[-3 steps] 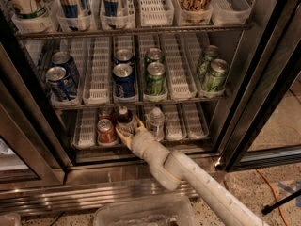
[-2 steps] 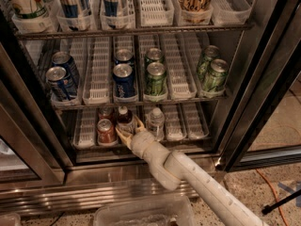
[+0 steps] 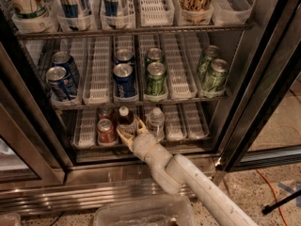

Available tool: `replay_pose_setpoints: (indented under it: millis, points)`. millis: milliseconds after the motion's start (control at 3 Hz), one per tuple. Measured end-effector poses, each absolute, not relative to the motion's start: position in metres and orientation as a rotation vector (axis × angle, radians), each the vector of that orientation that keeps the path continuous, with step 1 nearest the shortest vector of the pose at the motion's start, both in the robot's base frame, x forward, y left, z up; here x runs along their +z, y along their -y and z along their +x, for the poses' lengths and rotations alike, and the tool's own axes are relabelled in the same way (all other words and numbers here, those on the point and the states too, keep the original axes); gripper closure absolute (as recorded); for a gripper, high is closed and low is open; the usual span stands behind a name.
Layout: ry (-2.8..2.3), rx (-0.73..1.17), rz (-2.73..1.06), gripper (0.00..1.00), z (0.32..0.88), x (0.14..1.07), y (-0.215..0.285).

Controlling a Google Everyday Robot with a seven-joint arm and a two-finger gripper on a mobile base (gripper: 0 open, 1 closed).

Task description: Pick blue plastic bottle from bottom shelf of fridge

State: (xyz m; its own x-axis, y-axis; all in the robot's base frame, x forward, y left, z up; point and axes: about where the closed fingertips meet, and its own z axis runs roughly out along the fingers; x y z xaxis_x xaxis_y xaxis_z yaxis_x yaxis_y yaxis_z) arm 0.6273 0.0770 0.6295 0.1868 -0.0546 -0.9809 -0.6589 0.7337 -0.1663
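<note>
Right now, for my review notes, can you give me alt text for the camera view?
The robot's gripper reaches into the open fridge at the bottom shelf, at the base of the blue plastic bottle, which stands upright between a red can and a clear bottle. Blue cans and green cans sit on the rack above.

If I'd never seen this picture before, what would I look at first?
The big pale robot arm reaches up from the bottom right into the open fridge. Its gripper sits at the front of the bottom shelf, right by the blue plastic bottle next to a red can. Above them, blue cans and green cans line the middle rack.
</note>
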Motion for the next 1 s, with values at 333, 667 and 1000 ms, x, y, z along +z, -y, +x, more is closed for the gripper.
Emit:
replay_pose_setpoints:
  millis: [333,667,1000]
  points:
    - [-1.307,0.454,-0.661,1.0,0.6233,0.6358,-0.0729]
    - [-1.307,0.454,-0.661,1.0,0.6233,0.633,-0.0729]
    - [-1.279,0.441,-0.675,1.0,0.6203,0.64,-0.0721]
